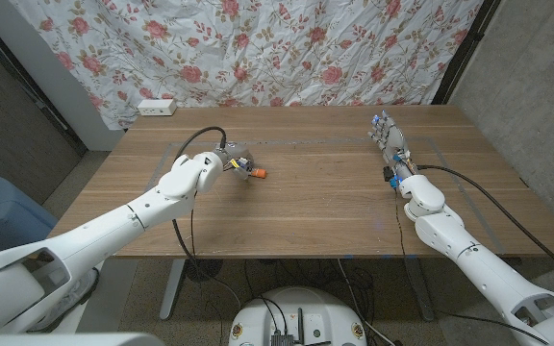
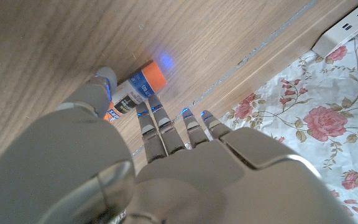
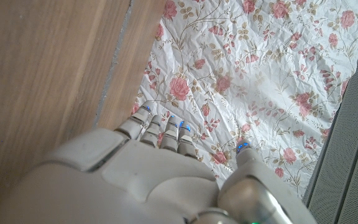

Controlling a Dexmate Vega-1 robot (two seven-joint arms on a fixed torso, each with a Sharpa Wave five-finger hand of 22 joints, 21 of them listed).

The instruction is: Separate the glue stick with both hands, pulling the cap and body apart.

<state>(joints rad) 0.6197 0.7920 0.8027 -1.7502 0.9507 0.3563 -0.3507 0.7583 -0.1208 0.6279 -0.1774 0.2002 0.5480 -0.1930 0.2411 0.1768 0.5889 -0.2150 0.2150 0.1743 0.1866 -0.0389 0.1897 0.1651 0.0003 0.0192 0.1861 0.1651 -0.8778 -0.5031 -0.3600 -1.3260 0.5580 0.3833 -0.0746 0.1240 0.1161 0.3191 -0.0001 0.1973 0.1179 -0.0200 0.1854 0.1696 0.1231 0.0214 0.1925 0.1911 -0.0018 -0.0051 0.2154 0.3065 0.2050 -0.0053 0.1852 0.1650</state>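
There the glue stick (image 1: 256, 173) lay on the table, long axis sideways, at the left hand (image 1: 231, 160)'s fingertips, not clearly grasped; the right hand (image 1: 391, 144) waited well apart, fingers loose

Glue stick (image 1: 254, 173) on table (image 1: 325, 202), beside left robot hand (image 1: 231, 159).

Open tabletop (image 1: 325, 207) lies between the hands. Glue stick (image 1: 254, 173) sits at the left hand's (image 1: 227, 160) 3 o'clock. Power strip (image 1: 156, 108) occupies the 11 o'clock corner.
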